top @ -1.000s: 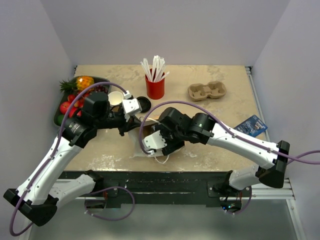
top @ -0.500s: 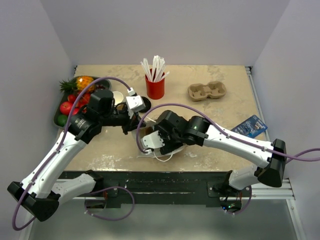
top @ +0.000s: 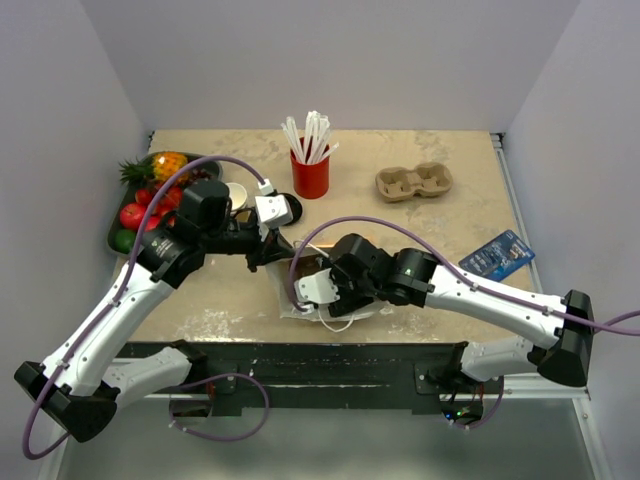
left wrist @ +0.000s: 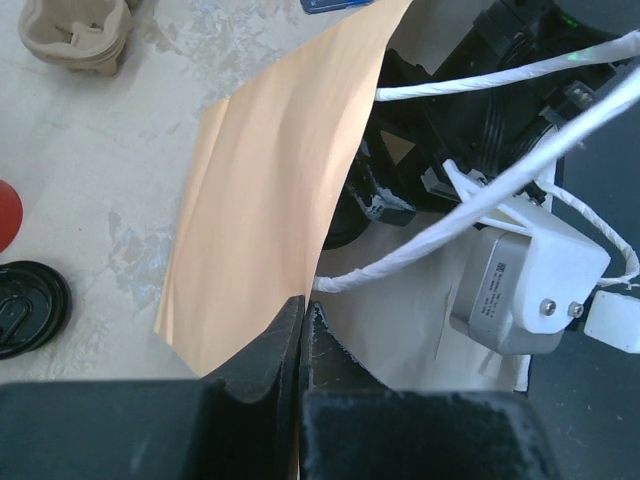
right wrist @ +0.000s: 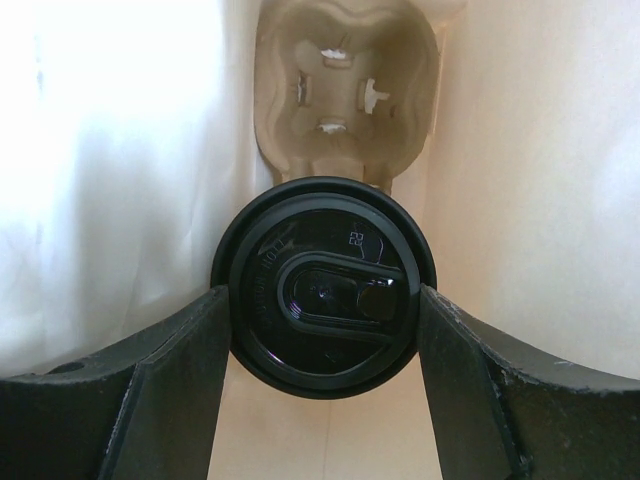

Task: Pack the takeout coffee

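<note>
Both tools are clenched on something. In the right wrist view the right tool [right wrist: 322, 300] is seen grasping the takeout coffee [right wrist: 322, 265]: its round black lid fills the middle of the frame, and the two dark fingers [right wrist: 180, 390] are pressed against it from the lower left and lower right. Cup and tool are enclosed by the walls of the paper bag [left wrist: 270, 200], white at the left of that frame and tan at the right, and a moulded pulp carrier [right wrist: 345, 90] is seen beyond the lid at the top centre. In the left wrist view the left tool [left wrist: 303, 325] is closed at the bottom centre, with the bag's tan edge pinched between its fingers. A loose black lid [left wrist: 30, 305] lies on the table [left wrist: 110, 150] at the left edge.
</note>
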